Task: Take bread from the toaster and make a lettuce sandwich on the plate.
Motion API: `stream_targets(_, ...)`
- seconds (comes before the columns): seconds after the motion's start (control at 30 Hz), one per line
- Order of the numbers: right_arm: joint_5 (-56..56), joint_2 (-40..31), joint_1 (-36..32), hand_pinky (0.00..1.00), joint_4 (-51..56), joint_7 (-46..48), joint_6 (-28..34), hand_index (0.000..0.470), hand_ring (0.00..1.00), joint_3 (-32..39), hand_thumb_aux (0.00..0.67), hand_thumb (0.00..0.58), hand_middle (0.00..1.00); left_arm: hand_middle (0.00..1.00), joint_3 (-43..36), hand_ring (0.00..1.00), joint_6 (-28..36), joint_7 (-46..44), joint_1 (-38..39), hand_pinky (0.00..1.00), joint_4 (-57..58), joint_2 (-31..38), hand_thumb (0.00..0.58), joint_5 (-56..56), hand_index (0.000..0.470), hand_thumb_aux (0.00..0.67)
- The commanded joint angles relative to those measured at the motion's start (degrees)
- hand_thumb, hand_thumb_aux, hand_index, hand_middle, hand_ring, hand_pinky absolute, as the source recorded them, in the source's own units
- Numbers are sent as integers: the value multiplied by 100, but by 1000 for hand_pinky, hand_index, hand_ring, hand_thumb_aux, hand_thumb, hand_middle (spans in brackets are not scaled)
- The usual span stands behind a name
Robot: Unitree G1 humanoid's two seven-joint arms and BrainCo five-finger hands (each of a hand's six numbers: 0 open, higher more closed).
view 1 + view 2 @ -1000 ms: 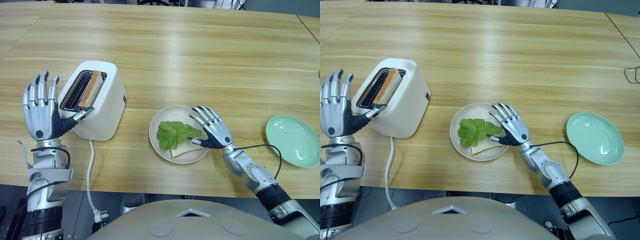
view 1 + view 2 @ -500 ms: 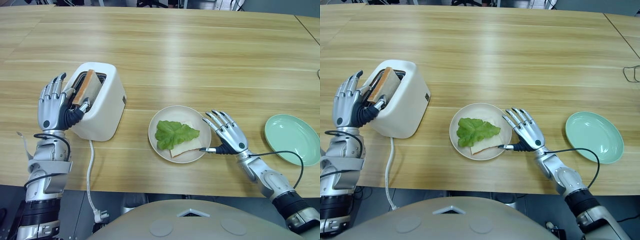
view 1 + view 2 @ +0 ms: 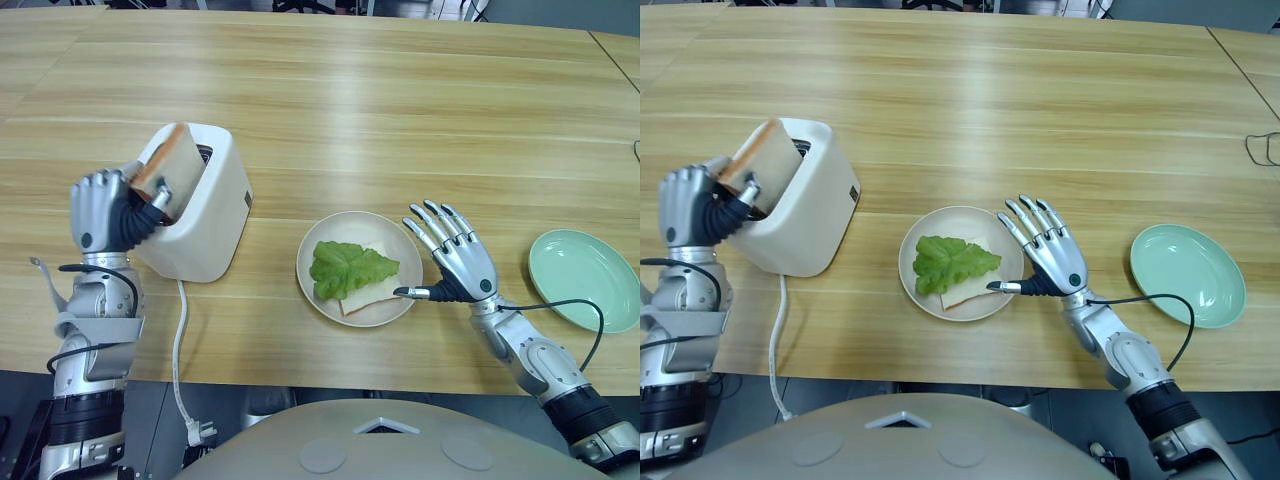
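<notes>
Over on the left, the left hand has its fingers wrapped round a slice of bread at the top of the white toaster. The slice leans out to the left, and its lower end is hidden by the fingers, so I cannot tell whether it is clear of the slot. Near the table's front edge, the cream plate carries a second slice with a lettuce leaf on top; the leaf covers most of it, with white bread poking out on the right. Just beside the plate sits the right hand, back upward, fingers spread wide and holding nothing, thumb pointing at the rim. The toaster's own body stands between the left hand and the plate. A thin black cable loops from the right wrist across the wood. Well off to the right lies a pale green dish. A white cord runs from the toaster over the near edge, its plug hanging below. It all rests on a light wooden table with grain running side to side and a seam at the far right, where a dark wire lies at the edge. Dark floor shows under the near edge. A small dark mark on the toaster's side is too small to read.
</notes>
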Motion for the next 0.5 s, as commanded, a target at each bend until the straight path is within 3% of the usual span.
stream_targets(0.03, -13, 4, 73, 0, -67, -51, 83, 0, 0, -119, 0, 0, 0, 1000, 106, 1000, -695, 571, -274, 1000, -575, -194, 580, -237, 460, 670)
stream_targets(0.23, -37, -24, 198, 0, -189, -235, 27, 0, 0, -120, 0, 0, 0, 1000, -778, 1000, -1717, 133, -545, 1000, -838, -577, 580, -851, 460, 670)
stream_targets(0.5, -83, -87, 469, 0, -855, -588, -186, 0, 0, -270, 0, 0, 0, 1000, -2638, 1000, -1513, -1677, -178, 1000, 184, -1429, 580, -2313, 460, 670)
